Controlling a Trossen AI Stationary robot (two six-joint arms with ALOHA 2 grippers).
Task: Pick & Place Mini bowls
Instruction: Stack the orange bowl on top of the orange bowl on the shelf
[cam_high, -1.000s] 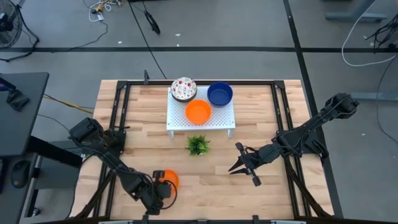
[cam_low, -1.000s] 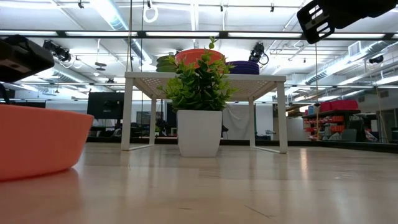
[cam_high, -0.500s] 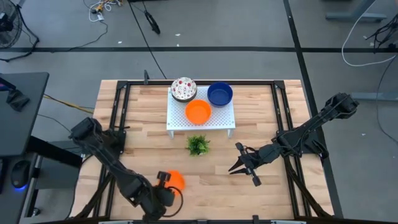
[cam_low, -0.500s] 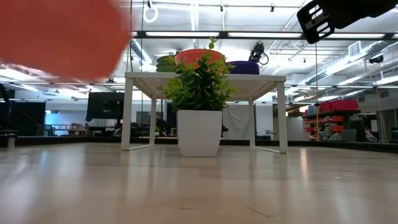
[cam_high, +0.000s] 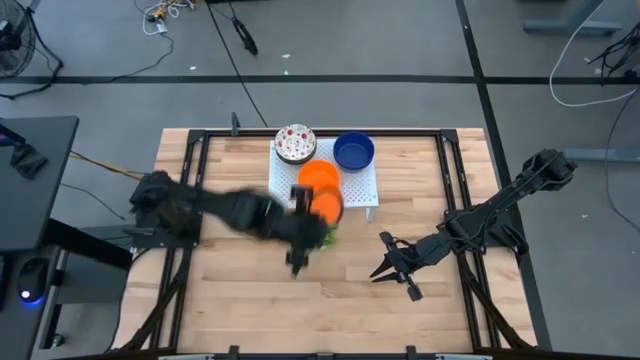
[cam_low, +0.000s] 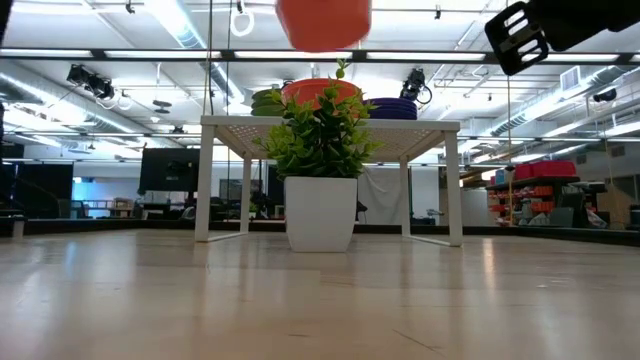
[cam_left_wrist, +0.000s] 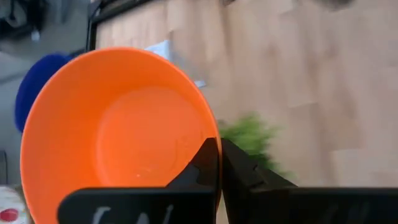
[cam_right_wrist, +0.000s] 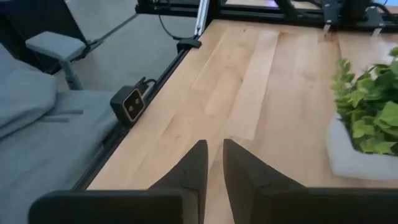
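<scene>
Left hand (cam_left_wrist: 217, 163) pinched shut on the rim of an orange mini bowl (cam_left_wrist: 118, 130), carried in the air just above the leafy plant (cam_high: 322, 238) and at the near edge of the white perforated rack (cam_high: 368, 190). On the rack: another orange bowl (cam_high: 318, 176), a blue bowl (cam_high: 353, 151), a white speckled bowl (cam_high: 295, 143). Best kept level, lifted clear of the plant's leaves and the rack edge, lowered gently, released only once seated. Right hand (cam_right_wrist: 212, 163) hovering over the desk (cam_high: 460, 310) near the plant, fingers almost closed, holding nothing.
</scene>
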